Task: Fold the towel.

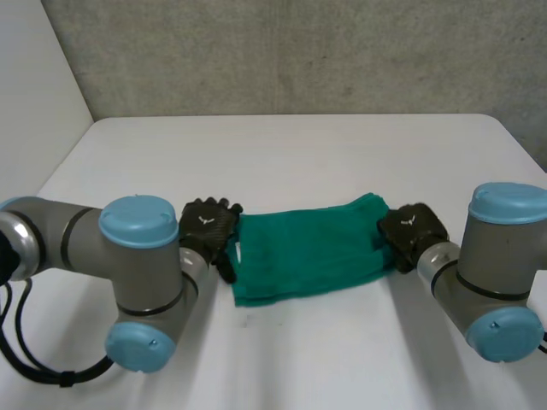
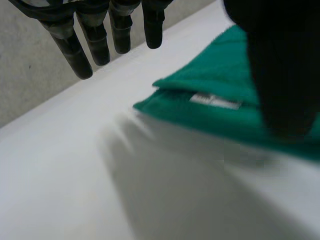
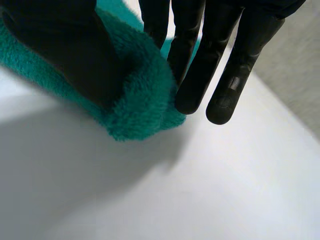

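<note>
A green towel [image 1: 299,252] lies folded into a wide strip on the white table [image 1: 282,145] between my two hands. My left hand [image 1: 208,226] sits at the towel's left end, open. Its fingers [image 2: 75,45] are straight and hang above the bare table beside the folded corner [image 2: 220,75], which carries a white label [image 2: 215,101]. Its thumb [image 2: 282,75] reaches over the cloth. My right hand [image 1: 408,231] is at the towel's right end. There a bunched edge of the towel [image 3: 145,100] is pinched between its thumb [image 3: 65,45] and straight fingers [image 3: 200,65].
The white table stretches wide behind the towel up to a grey wall [image 1: 299,51]. Both grey arms with light-blue caps [image 1: 137,220] lie low along the near side of the table.
</note>
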`<action>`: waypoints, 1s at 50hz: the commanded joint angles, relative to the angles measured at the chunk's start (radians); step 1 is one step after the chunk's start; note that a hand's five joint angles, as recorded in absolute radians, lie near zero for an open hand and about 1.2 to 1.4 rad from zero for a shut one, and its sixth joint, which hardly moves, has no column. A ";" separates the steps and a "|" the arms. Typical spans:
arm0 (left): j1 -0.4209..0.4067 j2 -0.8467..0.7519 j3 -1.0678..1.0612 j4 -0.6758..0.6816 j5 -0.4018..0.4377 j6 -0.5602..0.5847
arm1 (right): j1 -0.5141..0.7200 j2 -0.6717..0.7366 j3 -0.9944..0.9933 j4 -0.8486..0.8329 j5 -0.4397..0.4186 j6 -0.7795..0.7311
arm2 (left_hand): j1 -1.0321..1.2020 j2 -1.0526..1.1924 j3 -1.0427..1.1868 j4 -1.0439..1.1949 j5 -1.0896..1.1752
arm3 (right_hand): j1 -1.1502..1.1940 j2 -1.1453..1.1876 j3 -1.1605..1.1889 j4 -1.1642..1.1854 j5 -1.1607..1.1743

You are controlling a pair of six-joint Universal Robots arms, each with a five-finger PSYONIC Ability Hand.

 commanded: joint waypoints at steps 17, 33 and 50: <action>0.072 0.247 -0.146 0.005 -0.030 -0.005 | 0.463 0.165 -0.316 0.083 -0.119 -0.251 | -0.016 -0.024 -0.034 -0.027 -0.039 | -0.676 -0.908 -0.926 -0.935 -0.879; -0.076 0.120 0.115 0.008 -0.027 -0.068 | 0.289 -0.063 -0.234 0.112 -0.014 0.258 | 0.002 -0.006 -0.016 -0.010 -0.022 | -0.756 -0.988 -1.005 -1.015 -0.958; -0.078 -0.075 0.209 -0.146 -0.050 -0.164 | 0.229 0.199 -0.471 0.350 -0.065 0.275 | 0.043 0.035 0.025 0.032 0.019 | -0.756 -0.988 -1.005 -1.015 -0.958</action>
